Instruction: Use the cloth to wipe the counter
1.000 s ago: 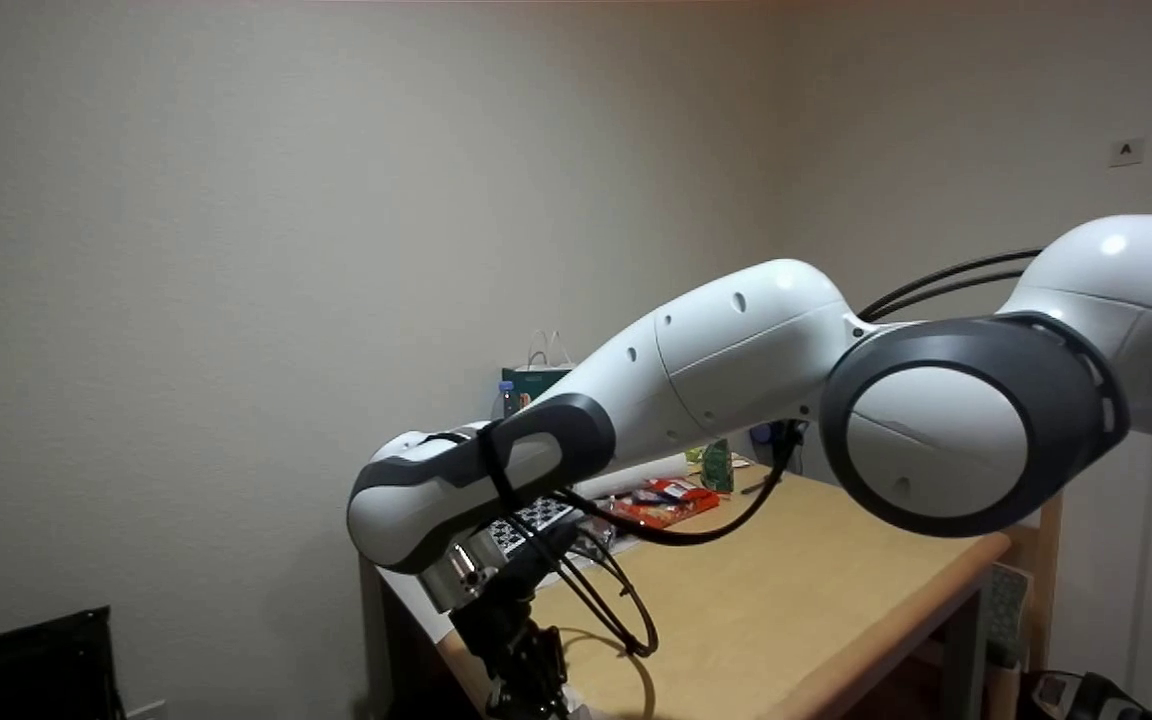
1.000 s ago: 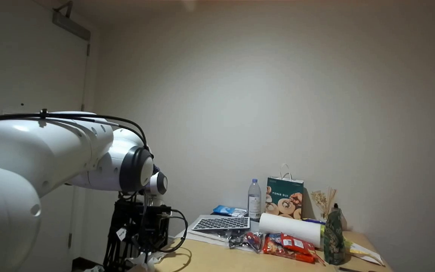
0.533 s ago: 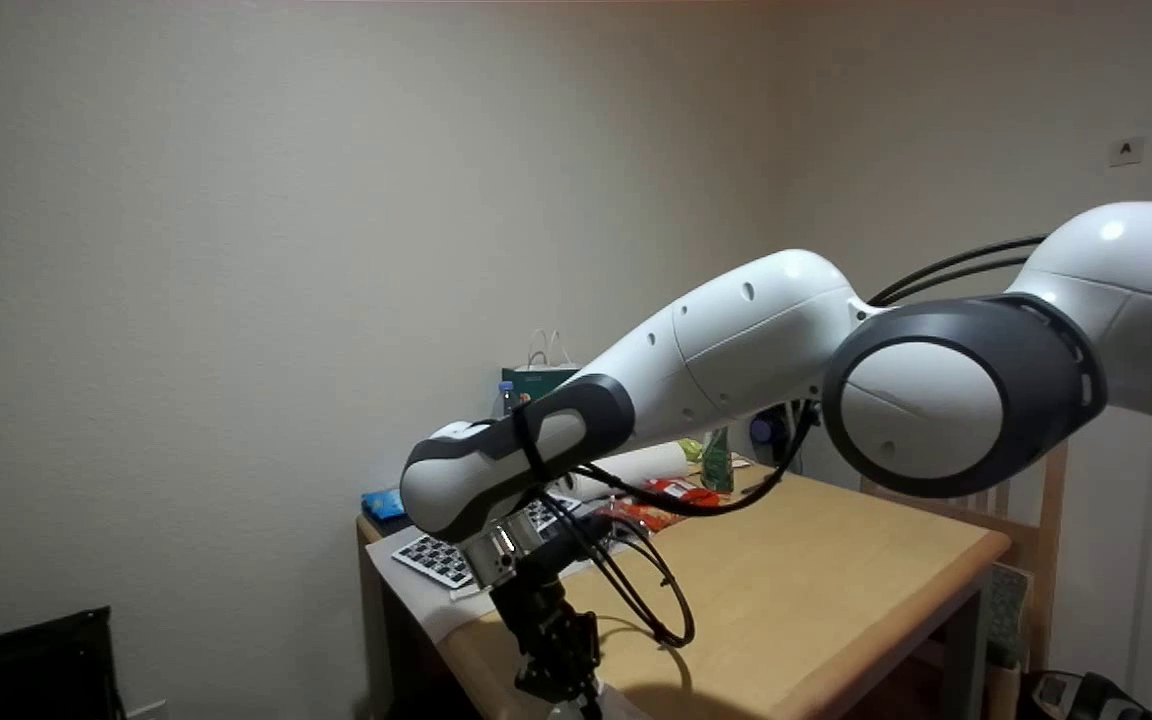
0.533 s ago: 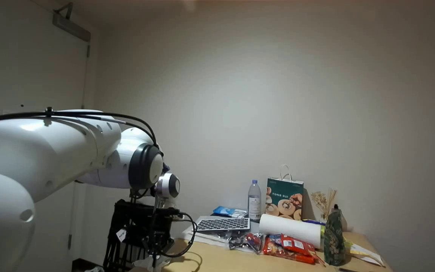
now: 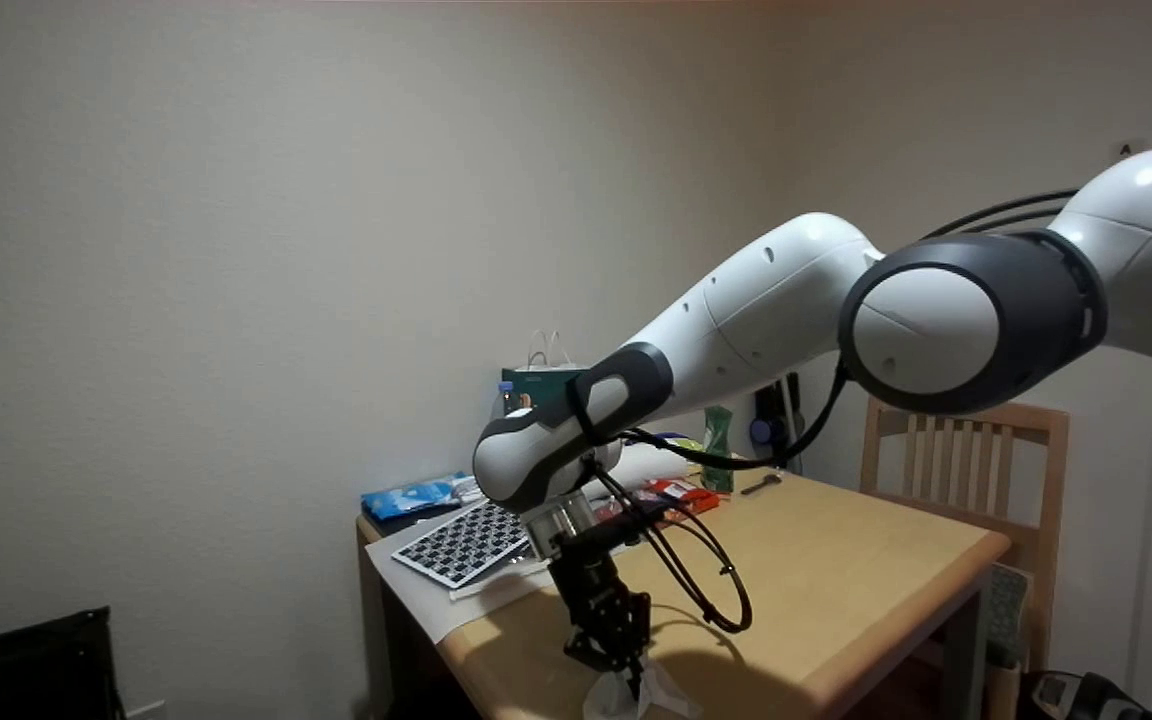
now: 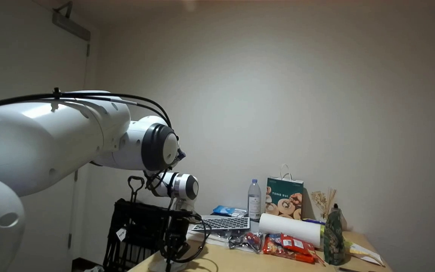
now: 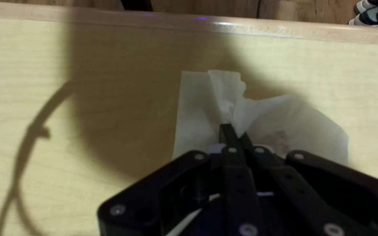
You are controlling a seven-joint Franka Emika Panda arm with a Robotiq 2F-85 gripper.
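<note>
The cloth is a thin white sheet (image 7: 294,124) with a faint reddish-dark smudge. In the wrist view its middle is pinched up between the fingertips and its two sides spread out over the table (image 7: 28,147). My gripper (image 7: 236,132) is shut on it, fingers pointing down close to the tabletop. In an exterior view the gripper (image 5: 633,680) and the cloth (image 5: 661,690) are at the bottom, over the table's near part. In an exterior view the gripper (image 6: 169,264) and cloth (image 6: 157,265) are partly cut off by the frame's bottom. Part of the cloth is hidden under the gripper.
A black-and-white patterned board (image 5: 466,545), red packets (image 6: 289,249), a white roll (image 6: 289,228), a bottle (image 6: 254,200) and a green paper bag (image 6: 284,196) stand along the back. The table edge (image 7: 176,23) crosses the wrist view's top. A chair (image 5: 966,460) stands beside the table.
My gripper has moved right in both exterior views, carrying the cloth along the table. The arm's elbow has risen. More of the patterned board and the chair now shows. The gripper stays shut.
</note>
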